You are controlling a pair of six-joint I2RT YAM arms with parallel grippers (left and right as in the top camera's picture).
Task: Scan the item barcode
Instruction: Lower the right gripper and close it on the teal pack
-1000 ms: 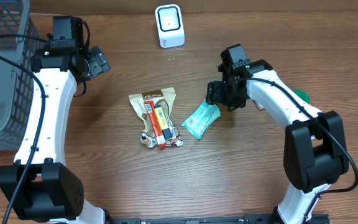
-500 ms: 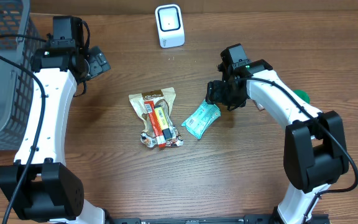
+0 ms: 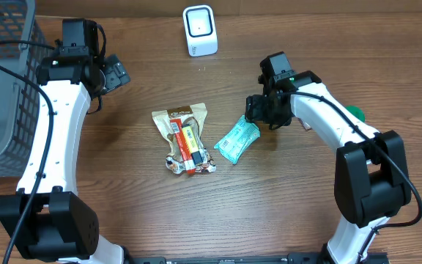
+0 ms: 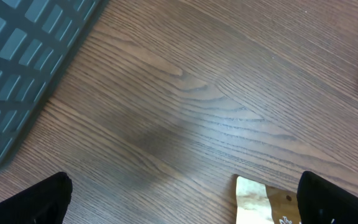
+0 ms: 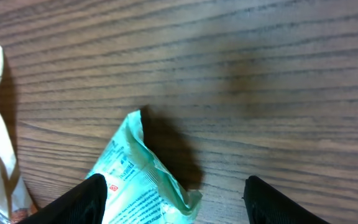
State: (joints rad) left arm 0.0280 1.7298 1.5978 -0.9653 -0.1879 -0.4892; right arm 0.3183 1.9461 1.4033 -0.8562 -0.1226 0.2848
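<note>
Grey mesh basket [image 3: 6, 44] far left, green object [image 3: 354, 112] right, wooden table [image 3: 138, 213]

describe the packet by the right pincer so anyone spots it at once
On the wooden table, below the white scanner, packets lie at centre. The teal packet is the rightmost, small and tilted, the only green-blue one beside the brown pouch.

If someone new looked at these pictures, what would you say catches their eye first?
Probably the bright teal packet, lying right of centre on the wooden table, with the right gripper open right at its upper end. After that, the small pile of snack packs at the centre and the white scanner at the table's far edge.
</note>
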